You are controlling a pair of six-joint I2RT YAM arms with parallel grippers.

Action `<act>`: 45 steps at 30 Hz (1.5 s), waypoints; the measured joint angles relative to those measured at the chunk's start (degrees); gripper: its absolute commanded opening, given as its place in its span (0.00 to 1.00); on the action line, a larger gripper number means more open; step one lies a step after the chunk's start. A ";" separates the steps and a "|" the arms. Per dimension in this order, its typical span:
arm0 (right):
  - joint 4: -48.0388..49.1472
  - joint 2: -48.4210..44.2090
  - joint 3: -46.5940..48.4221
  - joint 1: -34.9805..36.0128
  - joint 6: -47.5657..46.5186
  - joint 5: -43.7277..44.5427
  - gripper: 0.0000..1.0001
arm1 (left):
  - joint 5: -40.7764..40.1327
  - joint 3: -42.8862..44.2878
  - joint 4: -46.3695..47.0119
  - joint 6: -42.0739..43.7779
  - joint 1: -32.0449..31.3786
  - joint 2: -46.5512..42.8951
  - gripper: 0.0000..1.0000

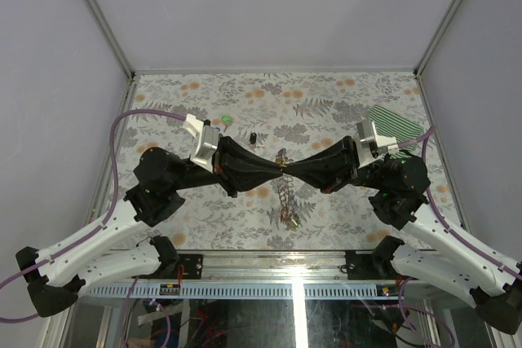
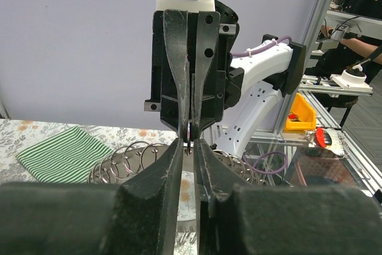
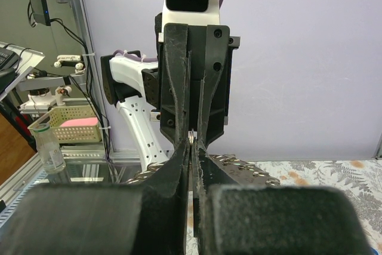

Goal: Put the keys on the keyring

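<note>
Floral table [image 1: 342, 95]: left gripper [image 2: 190, 143], right gripper [image 3: 192, 145] both pinch one small ring [image 2: 188, 131]; one black key [image 1: 254, 138] apart.

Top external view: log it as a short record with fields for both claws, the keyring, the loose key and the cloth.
left claw: shut, pinching the keyring by its end loop
right claw: shut on the same loop, tip to tip with the left
keyring: string of silver wire rings trailing from the claws toward the arm bases
key: small, dark, lying loose beyond the claws
cloth: green striped, far right corner
</note>
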 measured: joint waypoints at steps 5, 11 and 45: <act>0.02 -0.11 0.00 0.00 0.00 -0.02 0.00 | 0.15 0.00 0.04 -0.22 0.00 0.13 0.00; -2.47 -0.79 0.26 0.00 -1.75 -0.07 0.25 | 0.55 0.72 -2.01 0.98 0.00 0.17 0.00; -42.07 -0.04 15.37 0.00 -22.71 -4.81 0.26 | 5.33 12.48 -28.70 15.52 0.00 4.11 0.00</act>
